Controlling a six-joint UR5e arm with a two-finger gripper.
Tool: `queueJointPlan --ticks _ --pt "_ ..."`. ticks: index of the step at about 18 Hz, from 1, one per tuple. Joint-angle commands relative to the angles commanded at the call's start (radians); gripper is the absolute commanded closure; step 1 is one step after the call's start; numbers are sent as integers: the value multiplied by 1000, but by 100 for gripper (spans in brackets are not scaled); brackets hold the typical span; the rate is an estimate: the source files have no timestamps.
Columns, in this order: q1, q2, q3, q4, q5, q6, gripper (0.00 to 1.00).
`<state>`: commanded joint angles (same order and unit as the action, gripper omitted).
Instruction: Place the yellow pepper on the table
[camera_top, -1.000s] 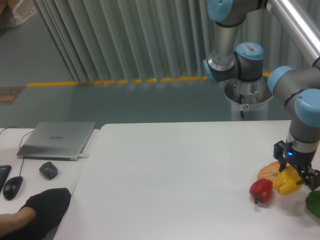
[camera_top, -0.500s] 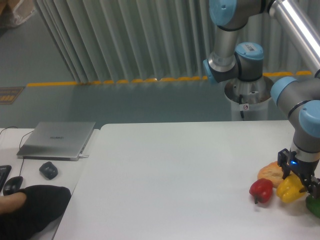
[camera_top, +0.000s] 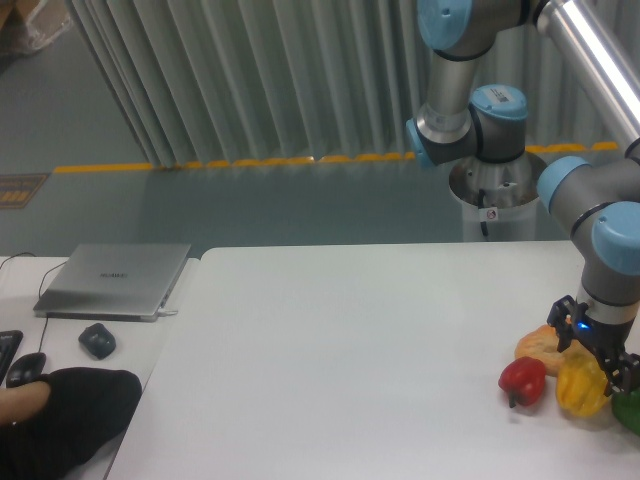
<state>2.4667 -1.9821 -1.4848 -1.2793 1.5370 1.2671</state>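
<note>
The one fixed camera looks across the table (camera_top: 350, 340) from its near edge; the gripper (camera_top: 597, 361) hangs at the far right, pointing down over the yellow pepper (camera_top: 581, 388); its dark fingers (camera_top: 560, 336) stand either side of the pepper's top, but whether they clamp it or have begun to part cannot be told at this size. The pepper appears to sit on the table, or very near it, between the red pepper (camera_top: 523, 380) on its left and a green thing (camera_top: 629, 410) cut off by the right edge; the bread (camera_top: 541, 344) lies just behind it, touching or nearly so. The spot was likely chosen because it lies straight under the arm's reach, which is why the pepper ends up crowded in among the other food rather than out on open tabletop; a release here looks like the next step.

Against the picture half a second back, the pepper sits a little lower and looks settled, but the gripper has not dropped with it; a full second back the pepper was higher and closer to the bread. At the lower left a gloved hand (camera_top: 60, 415) by the mouse (camera_top: 96, 340) and laptop (camera_top: 115, 281) has shifted a little too.
</note>
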Motion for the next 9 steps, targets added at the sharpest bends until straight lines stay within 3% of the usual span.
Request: queueJointPlan --ticks 5,9 --pt "-14 92 6 -86 -8 14 0" --pt "-90 129 3 -97 -12 15 0"
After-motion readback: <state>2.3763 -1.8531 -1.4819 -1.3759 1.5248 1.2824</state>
